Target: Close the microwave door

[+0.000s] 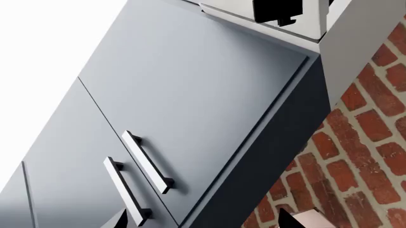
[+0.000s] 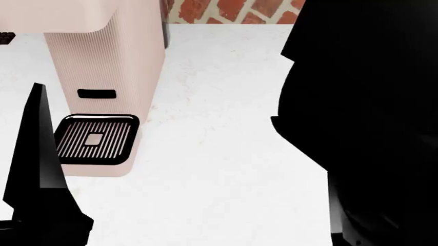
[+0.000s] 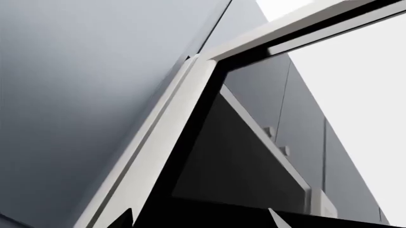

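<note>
Right arm (image 2: 362,128): a large black mass filling the right side of the head view, nearest the camera; no detail can be read on it.
Right gripper (image 3: 199,219): only two dark fingertip points show at the edge of the right wrist view, set apart from each other with nothing seen between them; whether the pincer is spread on purpose or resting cannot be told.
Left arm (image 2: 41,179): a black, pointed shape rising at the lower left of the head view, over the countertop.
Left gripper (image 1: 209,221): two tips barely enter the left wrist view, both dark; its state cannot be told.
Countertop (image 2: 219,154): white, faintly speckled, bare between the two arms.
Coffee machine (image 2: 102,77): pale pink, ribbed body, standing on the countertop at the left; a black slotted drip tray (image 2: 92,139) sits at its foot.
Microwave door (image 3: 184,142): pale-framed with a dark window, seen from below in the right wrist view, swung out at an angle, open; just above the right gripper.
Wall cabinets (image 1: 159,109): grey-blue doors with two bar handles (image 1: 147,161) side by side, overhead.
Brick wall (image 1: 362,156): red brick, behind the countertop and beside the cabinets.
</note>
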Robot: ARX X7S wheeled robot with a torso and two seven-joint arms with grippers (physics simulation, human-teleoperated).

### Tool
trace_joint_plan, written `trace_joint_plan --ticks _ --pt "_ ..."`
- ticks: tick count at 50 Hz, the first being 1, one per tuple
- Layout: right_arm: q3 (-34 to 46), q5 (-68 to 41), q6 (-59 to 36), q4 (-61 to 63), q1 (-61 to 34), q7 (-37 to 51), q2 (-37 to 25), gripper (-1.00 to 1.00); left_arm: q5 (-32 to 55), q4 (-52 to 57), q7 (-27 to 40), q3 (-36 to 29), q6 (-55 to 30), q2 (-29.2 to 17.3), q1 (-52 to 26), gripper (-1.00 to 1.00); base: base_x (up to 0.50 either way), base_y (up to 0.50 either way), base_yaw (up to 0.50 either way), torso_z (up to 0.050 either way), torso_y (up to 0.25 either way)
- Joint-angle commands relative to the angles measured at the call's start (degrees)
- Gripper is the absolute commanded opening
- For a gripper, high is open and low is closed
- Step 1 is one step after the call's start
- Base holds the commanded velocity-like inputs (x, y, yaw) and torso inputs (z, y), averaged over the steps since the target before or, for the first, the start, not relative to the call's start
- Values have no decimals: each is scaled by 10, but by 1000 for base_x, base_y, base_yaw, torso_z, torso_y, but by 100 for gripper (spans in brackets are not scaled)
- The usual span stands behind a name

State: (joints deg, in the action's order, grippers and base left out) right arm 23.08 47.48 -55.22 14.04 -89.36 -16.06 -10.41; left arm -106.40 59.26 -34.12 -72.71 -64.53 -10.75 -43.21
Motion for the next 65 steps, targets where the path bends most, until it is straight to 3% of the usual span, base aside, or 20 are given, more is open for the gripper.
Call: trace_joint_plan --ticks 1,6,7,8,9,14,65 --pt "-9 -17 15 -62 -34 13 -8 100 -9 -2 -6 -11 -12 -3 -8 100 0 0 0 0 0" --pt "-8 -24 21 -89 -46 17 -6 100 -10 -3 -8 -13 -16 -4 -12 100 0 0 0 0 0" --pt "-11 -28 22 -92 -47 18 -4 100 -35 7 78 -99 -102 -82 -18 100 0 0 0 0 0" --pt "-11 -29 23 -94 -48 20 -4 100 -45 7 95 -185 -146 -91 -37 100 0 0 0 0 0" --pt "-13 -34 26 -101 -50 22 -2 100 -55 7 94 -213 -161 -96 -45 100 0 0 0 0 0" --pt "-24 -51 36 -147 -64 37 3 100 -75 -4 34 -180 -154 -68 -60 100 0 0 0 0 0" --pt "-78 -112 45 -301 -133 79 2 100 -113 -14 10 -213 -187 -71 -80 100 0 0 0 0 0"
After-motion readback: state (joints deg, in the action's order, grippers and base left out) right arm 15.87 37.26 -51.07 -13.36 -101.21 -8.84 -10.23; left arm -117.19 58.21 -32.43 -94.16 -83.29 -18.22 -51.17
